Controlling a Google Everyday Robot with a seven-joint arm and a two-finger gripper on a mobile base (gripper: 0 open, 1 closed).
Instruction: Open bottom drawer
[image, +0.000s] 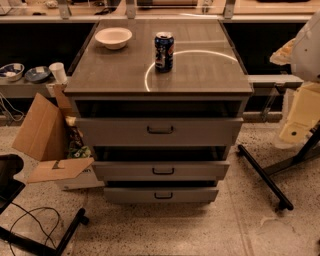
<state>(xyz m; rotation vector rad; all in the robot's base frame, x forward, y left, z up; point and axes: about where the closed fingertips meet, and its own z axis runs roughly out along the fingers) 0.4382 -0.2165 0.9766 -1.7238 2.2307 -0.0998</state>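
Note:
A grey cabinet (159, 75) with three drawers stands in the middle of the camera view. The bottom drawer (130, 195) has the shortest, narrowest front and a small dark bar handle (163, 195). A dark gap runs above its front and its inside is hidden. The mid-height drawer front (125, 171) and the tallest top front (115, 132) sit above it. My gripper (301, 117), pale cream below the white arm (308, 42), hangs at the far right edge, level with the top drawer and well away from all handles.
A white bowl (113, 37) and a blue can (164, 51) stand on the cabinet top. An open cardboard box (47, 135) lies on the floor to the left. Black stand legs (264, 177) cross the floor on the right, and cables and a black base (30, 225) lie at lower left.

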